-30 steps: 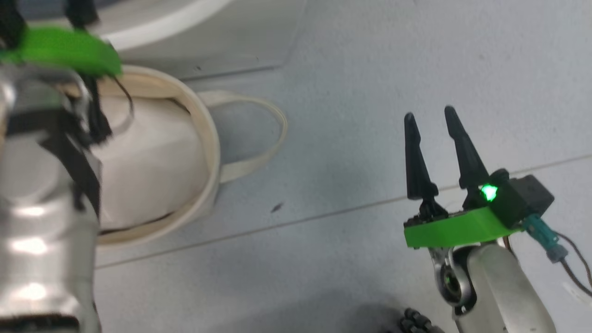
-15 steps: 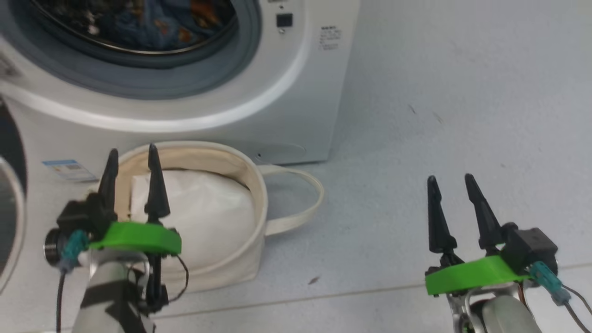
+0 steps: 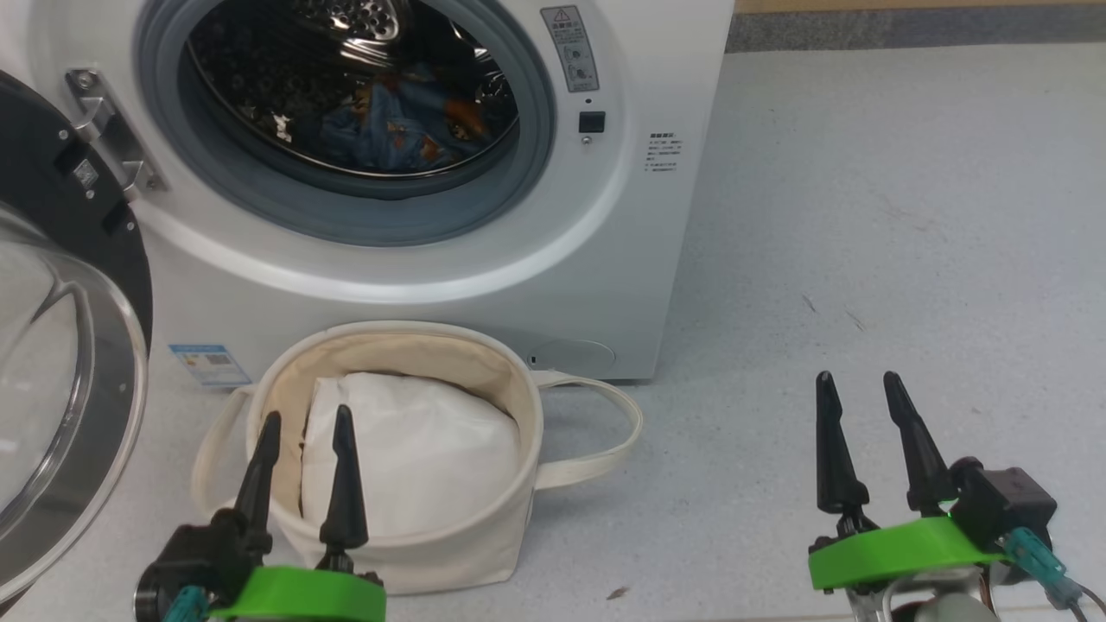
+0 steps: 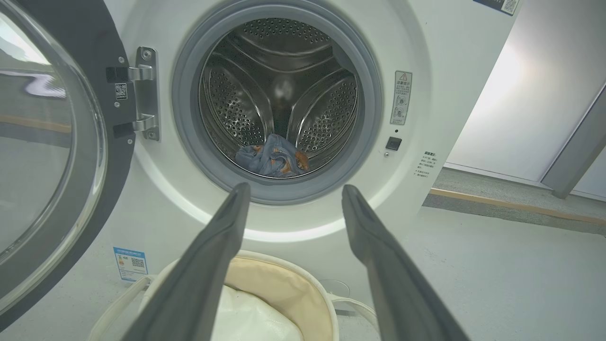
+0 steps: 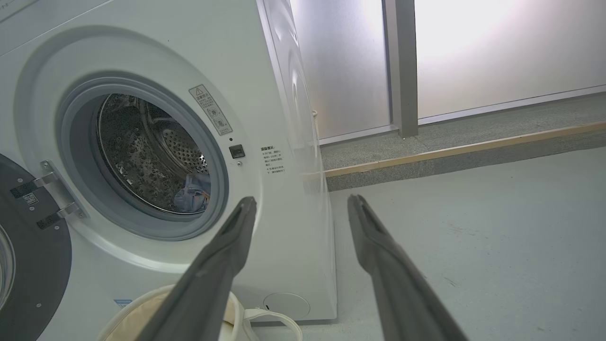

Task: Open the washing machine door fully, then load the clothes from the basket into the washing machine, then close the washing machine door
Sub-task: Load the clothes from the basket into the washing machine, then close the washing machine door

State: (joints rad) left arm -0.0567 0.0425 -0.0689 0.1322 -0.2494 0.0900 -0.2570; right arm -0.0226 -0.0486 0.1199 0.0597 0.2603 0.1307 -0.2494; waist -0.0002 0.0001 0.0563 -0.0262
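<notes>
No word is legible. On the washer (image 3: 622, 259) front, right of the drum (image 3: 259, 86), a grey warning sticker (image 3: 570, 49) bears a triangle with an exclamation mark above small pictograms. Below it sits a block of fine print (image 3: 664, 153) (characters too small to read). A blue label (image 3: 209, 364) at the lower left corner carries a QR code. A small QR sticker (image 4: 120, 91) sits on the door (image 4: 94, 42) beside the hinge (image 4: 144, 92).
</notes>
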